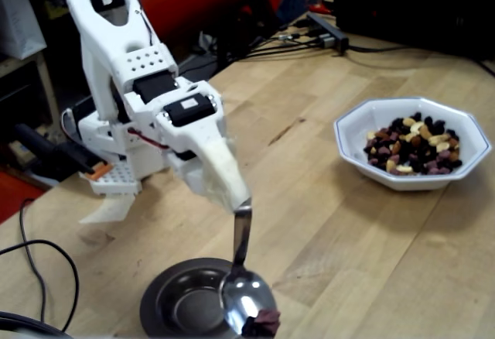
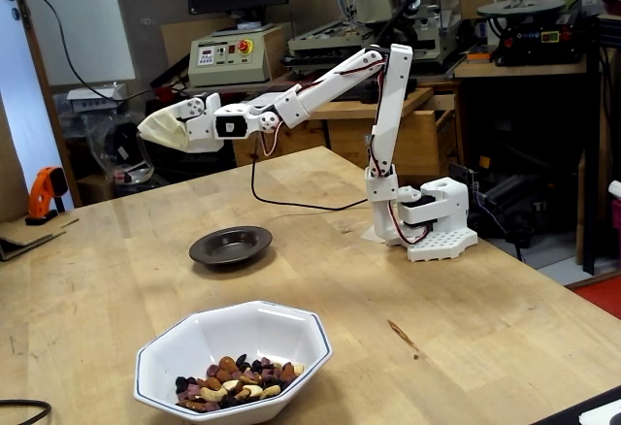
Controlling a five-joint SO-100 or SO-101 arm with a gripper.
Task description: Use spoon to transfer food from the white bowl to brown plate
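Gripper (image 1: 241, 198) clamped on spoon (image 1: 244, 300) handle, fingers under cream cover. Spoon hangs below gripper over brown plate (image 1: 172, 300), few food (image 1: 263, 322) pieces in spoon bowl. 1 white bowl (image 1: 412, 142) well right of gripper, rest of food inside. Black cable (image 1: 31, 258) left of gripper, near table (image 1: 363, 246) edge. Table bare between plate and bowl.

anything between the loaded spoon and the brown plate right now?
Nothing visible. In a fixed view the spoon, held by the gripper and carrying a few dark food pieces, hangs in front of the brown plate, whose centre is bare. The white bowl sits well off to the right.
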